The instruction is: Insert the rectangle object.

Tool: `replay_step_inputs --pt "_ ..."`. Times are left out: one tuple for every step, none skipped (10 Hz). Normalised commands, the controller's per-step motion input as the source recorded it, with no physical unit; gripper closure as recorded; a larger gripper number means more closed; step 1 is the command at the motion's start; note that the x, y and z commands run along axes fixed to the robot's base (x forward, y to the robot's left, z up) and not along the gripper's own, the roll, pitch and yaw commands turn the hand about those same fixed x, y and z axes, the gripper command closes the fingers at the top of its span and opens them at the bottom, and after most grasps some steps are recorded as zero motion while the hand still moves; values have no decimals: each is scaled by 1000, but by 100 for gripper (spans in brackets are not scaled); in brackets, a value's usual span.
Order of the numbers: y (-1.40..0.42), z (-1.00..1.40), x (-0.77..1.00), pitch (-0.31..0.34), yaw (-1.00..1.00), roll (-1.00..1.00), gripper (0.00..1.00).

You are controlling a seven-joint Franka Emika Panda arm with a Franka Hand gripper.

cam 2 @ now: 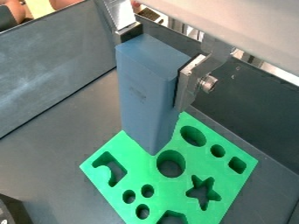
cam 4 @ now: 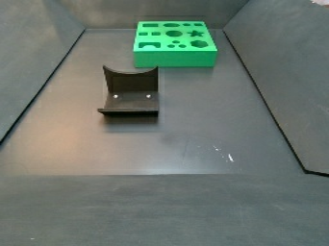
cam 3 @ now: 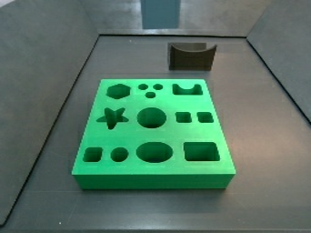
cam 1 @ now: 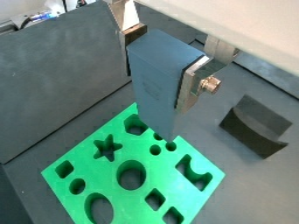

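Note:
My gripper is shut on the rectangle object, a tall plain blue-grey block, and holds it upright by its upper end. It shows the same way in both wrist views, with a silver finger on each side of the block. The block hangs above the green board, clear of it, over its inner part. In a side view only the block's lower end shows, above the board. The board has a large rectangular cutout near its front right corner.
A dark grey block with a curved notch lies on the floor beside the board; it also shows in a side view and a wrist view. Dark walls enclose the floor. The board has several other cutouts, among them a star.

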Motion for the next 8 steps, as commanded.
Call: replay_step_inputs --pt "-297 -854 283 -157 0 -69 100" --pt "-363 -931 397 -149 14 -37 100" --pt "-434 -963 343 -147 0 -11 100" --pt "-437 -1000 257 -116 0 0 100" --pt "-440 -937 306 -57 14 9 100" --pt "-440 -731 351 0 46 61 100" --pt "-331 -463 249 0 51 67 100" --pt "-223 -254 31 -21 29 9 100"
